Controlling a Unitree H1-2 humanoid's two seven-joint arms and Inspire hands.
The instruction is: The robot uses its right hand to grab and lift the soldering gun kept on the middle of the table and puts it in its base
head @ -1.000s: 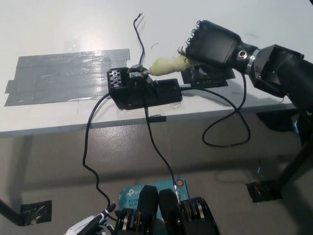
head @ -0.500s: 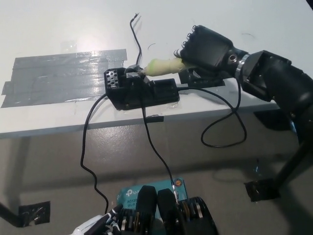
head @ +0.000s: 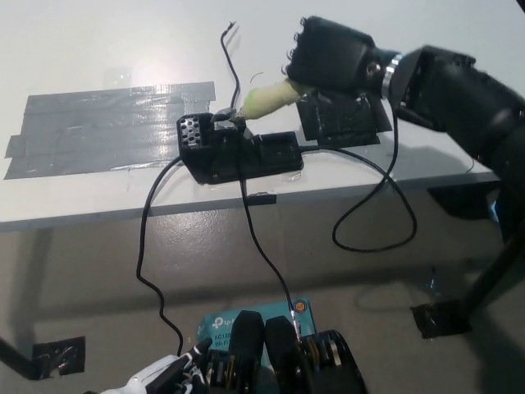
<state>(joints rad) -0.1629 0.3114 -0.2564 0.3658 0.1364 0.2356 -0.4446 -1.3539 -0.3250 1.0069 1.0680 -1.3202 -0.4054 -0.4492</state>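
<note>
A white table (head: 98, 49) spans the upper picture, with grey floor below its front edge and a wide patch of grey tape (head: 107, 127) stuck on its left. The black right hand (head: 328, 59) is closed around the soldering gun (head: 267, 98), whose tip meets the black base (head: 238, 152). The white left hand (head: 160, 379) rests lower left; I cannot tell its state.

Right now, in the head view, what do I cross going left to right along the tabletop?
Grey tape patch → black soldering base → pale soldering gun, its tip at the base → black right robot hand shut on the gun. The white left robot hand rests at the bottom edge, below the table.
</note>
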